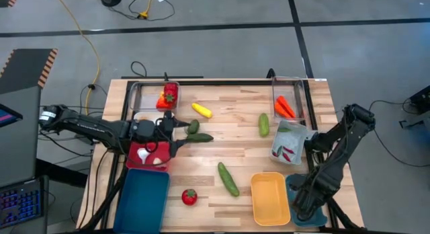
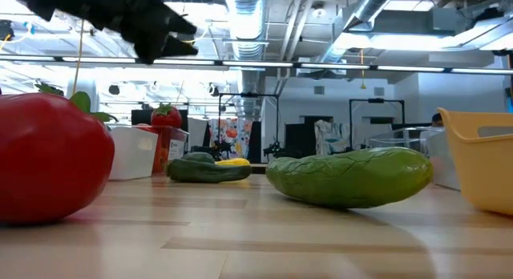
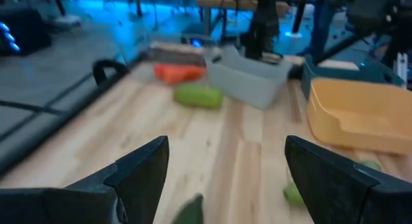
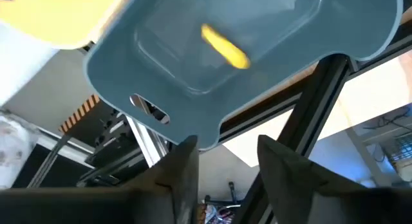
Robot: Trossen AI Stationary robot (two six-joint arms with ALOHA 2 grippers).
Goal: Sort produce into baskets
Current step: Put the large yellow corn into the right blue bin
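My left gripper point(image 1: 176, 128) is open and empty, held above the table beside two small dark green vegetables point(image 1: 196, 132); one of them shows low between its fingers in the left wrist view point(image 3: 190, 212). My right gripper point(image 1: 301, 206) is open and empty over the small teal tray point(image 4: 244, 63), in which a yellow piece point(image 4: 224, 46) lies. A tomato point(image 1: 189, 197), a long cucumber point(image 1: 228, 179), a short cucumber point(image 1: 264, 124) and a yellow squash point(image 1: 201, 110) lie loose on the table.
A clear tray with red produce point(image 1: 164, 96) and one with carrots point(image 1: 287, 103) stand at the far edge. A pale tray with chillies point(image 1: 289, 143) stands at the right. A red tray with garlic point(image 1: 149, 157), a dark teal tray point(image 1: 144, 200) and a yellow tray point(image 1: 270, 197) stand toward the near edge.
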